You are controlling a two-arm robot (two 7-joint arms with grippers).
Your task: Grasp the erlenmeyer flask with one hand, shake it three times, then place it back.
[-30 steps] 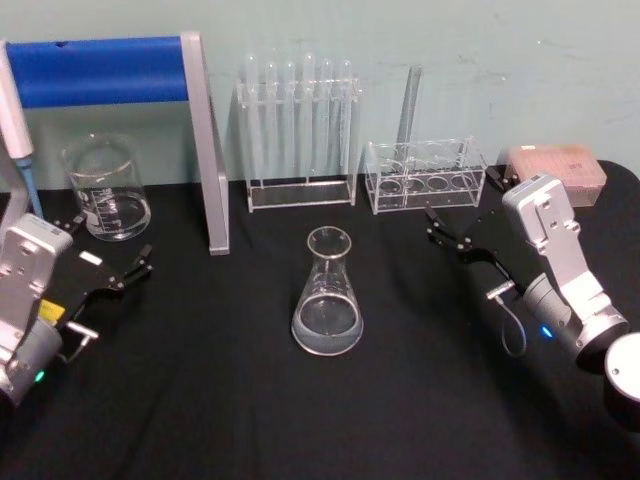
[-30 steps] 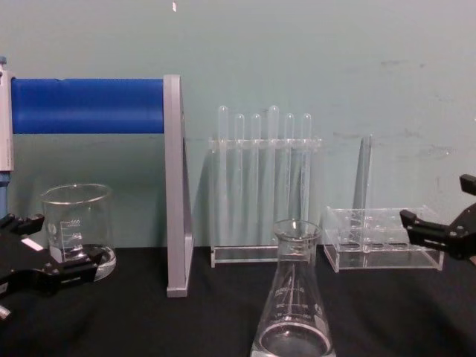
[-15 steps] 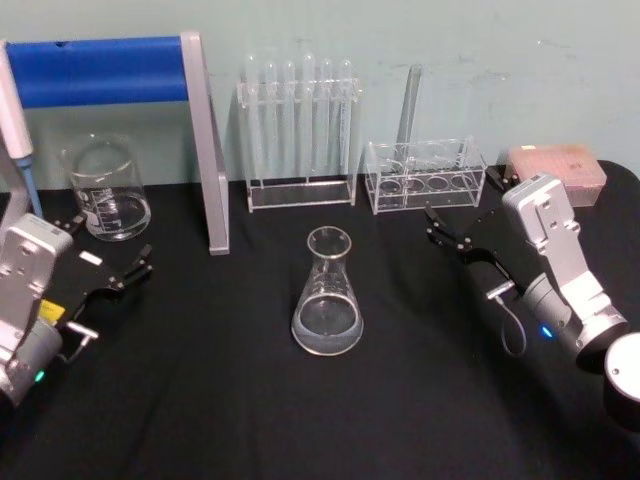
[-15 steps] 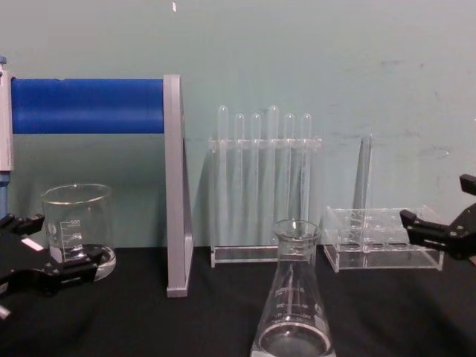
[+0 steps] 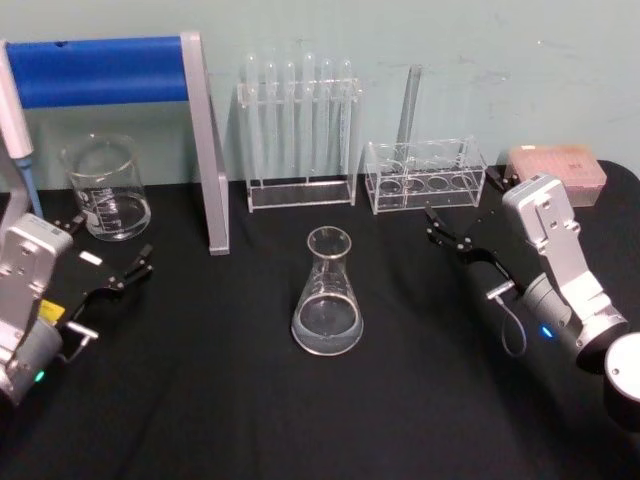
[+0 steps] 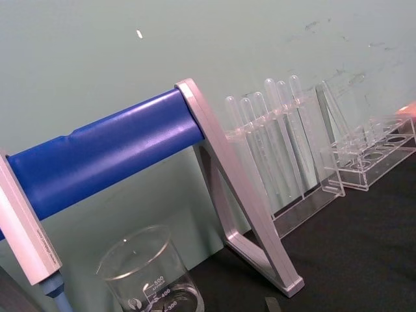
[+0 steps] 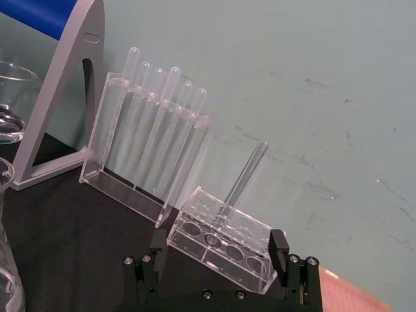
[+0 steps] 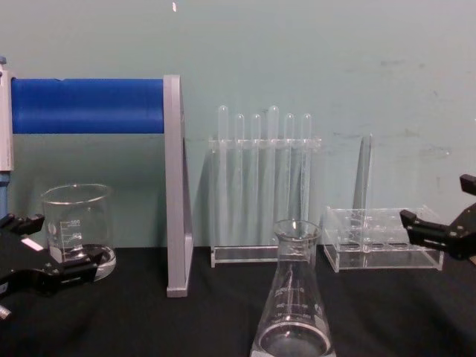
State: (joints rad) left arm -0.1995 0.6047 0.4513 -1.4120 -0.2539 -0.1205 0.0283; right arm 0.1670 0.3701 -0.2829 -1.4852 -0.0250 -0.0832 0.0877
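Note:
The erlenmeyer flask (image 5: pixel 327 295) stands upright on the black table, mid-table, with a little clear liquid in its wide base; the chest view has it close and low (image 8: pixel 294 312). Neither gripper touches it. My left gripper (image 5: pixel 112 238) hovers at the table's left, well apart from the flask, open with nothing between its fingers (image 8: pixel 67 239). At the right, my right gripper (image 5: pixel 462 205) is also open and holds nothing, hovering in front of the low tube rack (image 8: pixel 435 201). In the right wrist view its two fingers (image 7: pixel 157 242) stand wide apart, and the flask's edge (image 7: pixel 5 260) shows at the side.
A glass beaker (image 5: pixel 105 185) stands back left, just beyond the left gripper. A grey stand with a blue roll (image 5: pixel 205 150) is beside it. A tall test tube rack (image 5: pixel 300 130), a low clear rack (image 5: pixel 425 175) and a pink box (image 5: pixel 555 165) line the back.

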